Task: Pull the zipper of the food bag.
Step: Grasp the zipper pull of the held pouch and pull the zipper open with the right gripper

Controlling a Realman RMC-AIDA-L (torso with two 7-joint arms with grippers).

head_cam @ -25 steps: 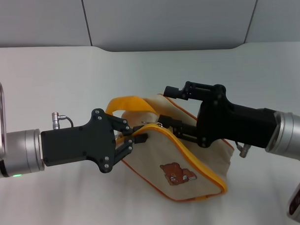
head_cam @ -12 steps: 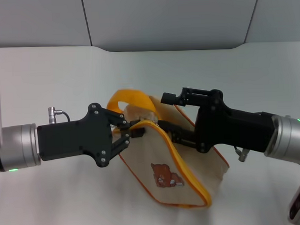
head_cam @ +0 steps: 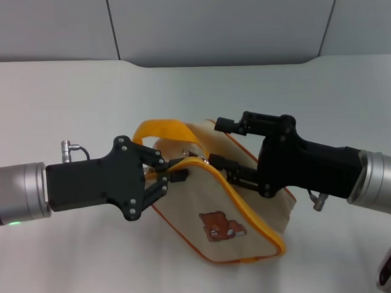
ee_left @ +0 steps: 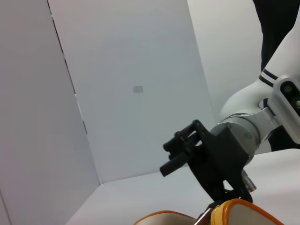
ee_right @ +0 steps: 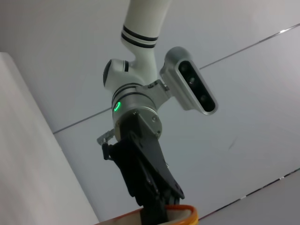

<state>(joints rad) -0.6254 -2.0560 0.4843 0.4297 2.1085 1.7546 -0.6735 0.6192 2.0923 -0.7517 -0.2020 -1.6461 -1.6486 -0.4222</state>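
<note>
- Head view shows the white surface [head_cam: 65,93] carrying the food bag [head_cam: 249,202], which lies near the middle of the scene, tilted so its bear-printed side faces the camera and its far corner rests on the surface.
- Both arms meet over the bag's top: the left gripper [head_cam: 177,175] comes in from the robot's left, the right gripper [head_cam: 220,163] from its right.
- Left fingers [head_cam: 163,181] are clenched on the near end of the bag's top edge, pinching the yellow-orange band there and bracing that end.
- Right fingers [head_cam: 238,174] reach into the top just beside the left ones; they are open beside the shiny metal pull tab, which is visible at the band.
- Progress, as a judgement: the brace seems made, but the right gripper is open and the pull does not look under way. The zipper [head_cam: 242,206] band on the visible front side lies flat and continuous from the grippers down to the bag's low corner, so most of the travel appears left.
- Bag's look: beige fabric, boxy, orange piping at the seams, soft enough to sag between the two grippers; a yellow loop handle [head_cam: 166,130] arches up behind the left gripper.
- Left wrist view catches only the rim of the bag [ee_left: 243,211] below the right gripper's black body.
</note>
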